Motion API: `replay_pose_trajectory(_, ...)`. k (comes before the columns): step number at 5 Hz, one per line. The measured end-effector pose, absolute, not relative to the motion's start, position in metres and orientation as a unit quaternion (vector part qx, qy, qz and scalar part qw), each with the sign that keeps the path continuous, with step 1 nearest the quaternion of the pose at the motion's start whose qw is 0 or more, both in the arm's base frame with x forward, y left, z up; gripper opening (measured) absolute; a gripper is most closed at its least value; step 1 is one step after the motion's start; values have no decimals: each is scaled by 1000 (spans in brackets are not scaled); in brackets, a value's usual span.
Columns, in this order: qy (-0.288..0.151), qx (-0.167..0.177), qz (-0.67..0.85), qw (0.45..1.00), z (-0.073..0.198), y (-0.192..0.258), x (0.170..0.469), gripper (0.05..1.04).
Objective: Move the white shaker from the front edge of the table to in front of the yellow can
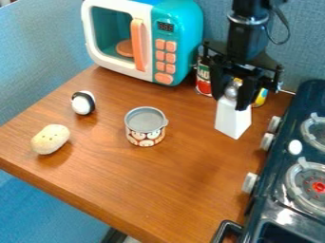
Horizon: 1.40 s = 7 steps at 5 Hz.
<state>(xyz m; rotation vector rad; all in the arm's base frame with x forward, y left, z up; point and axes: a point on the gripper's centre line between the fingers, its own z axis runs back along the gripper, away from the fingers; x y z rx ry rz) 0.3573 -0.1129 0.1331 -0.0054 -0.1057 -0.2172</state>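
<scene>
- Here we see the gripper (232, 101) at the white shaker (233, 118); its grip we cannot tell.
- We see a patterned tin (145, 136) between shaker and potato (50, 139).

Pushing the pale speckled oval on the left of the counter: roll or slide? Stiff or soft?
The speckled oval may roll if nudged across its long axis, given its rounded, oblong sides. It's probably fairly stiff: no sagging shows against the counter. Its mostly dull surface suggests it isn't very slippery.
</scene>
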Motion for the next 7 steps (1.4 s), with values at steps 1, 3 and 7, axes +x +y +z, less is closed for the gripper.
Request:
replay_pose_trajectory(1, -40, 1, -102, 994, 120, -114, 376, 570)
replay_pose_trajectory(3, -34, 15, -82, 996, 94, -102, 399, 570)
replay_pose_trajectory(7, 4, 5, -21, 1000, 74, -104, 417, 639)
